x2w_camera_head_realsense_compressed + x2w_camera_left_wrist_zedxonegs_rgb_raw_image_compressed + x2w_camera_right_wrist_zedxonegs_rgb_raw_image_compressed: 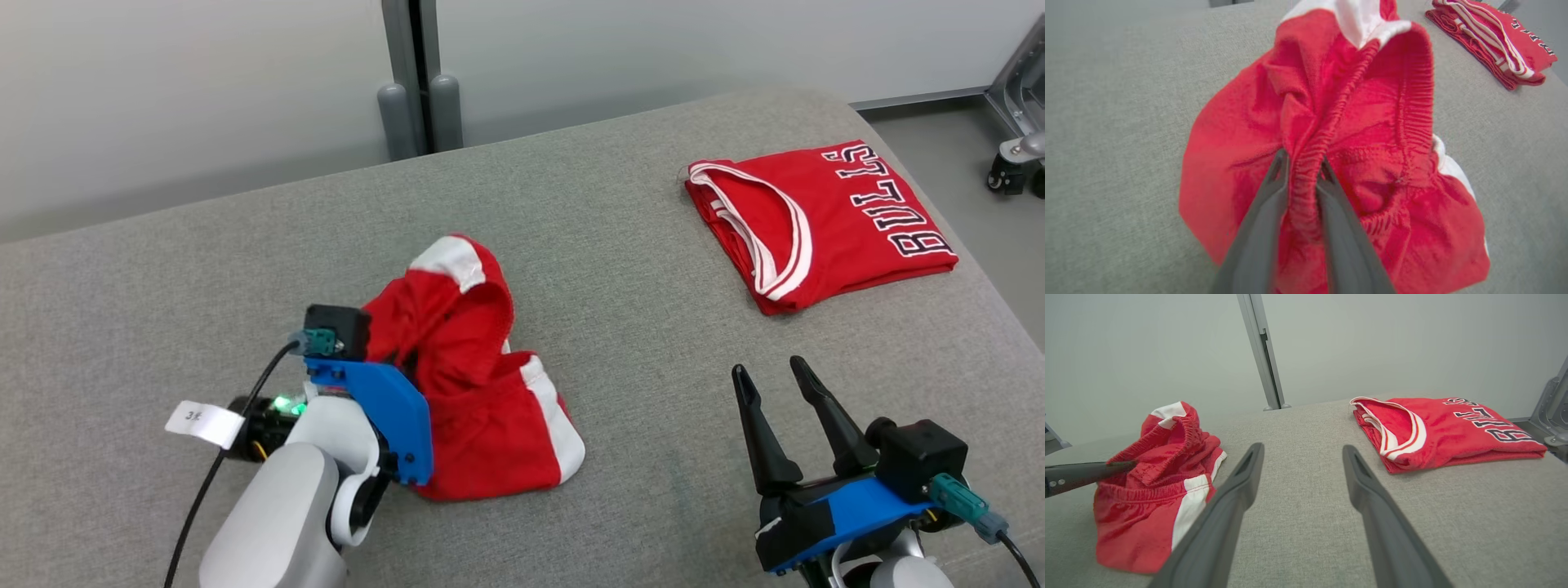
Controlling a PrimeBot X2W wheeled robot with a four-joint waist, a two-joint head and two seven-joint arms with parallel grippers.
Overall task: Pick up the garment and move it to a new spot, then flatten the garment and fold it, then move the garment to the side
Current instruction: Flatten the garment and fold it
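Here, in the left wrist view, the left gripper [1303, 161] pinches a bunched fold of the elastic waistband of the red shorts [1372, 122], one finger pressed against each side of the fold. The shorts form a crumpled heap with white side panels on the grey padded surface [1118, 122]. A folded red jersey [1494, 41] lies at 1 o'clock, well apart from the shorts.

In the right wrist view, the right gripper [1302, 449] is spread wide, with bare surface between its fingers. The shorts lie at 9 o'clock, and a dark finger [1086, 473] of the left gripper enters them from the view's left edge. The jersey lies at 2 o'clock, black lettering facing up.

In the head view, the shorts sit at 7 o'clock from centre, partly raised into a peak, with the lower part resting on the surface. The left gripper's blue mount covers its fingers. The right gripper stands at 4 o'clock, fingers apart, clear of both items. The jersey lies at 2 o'clock.
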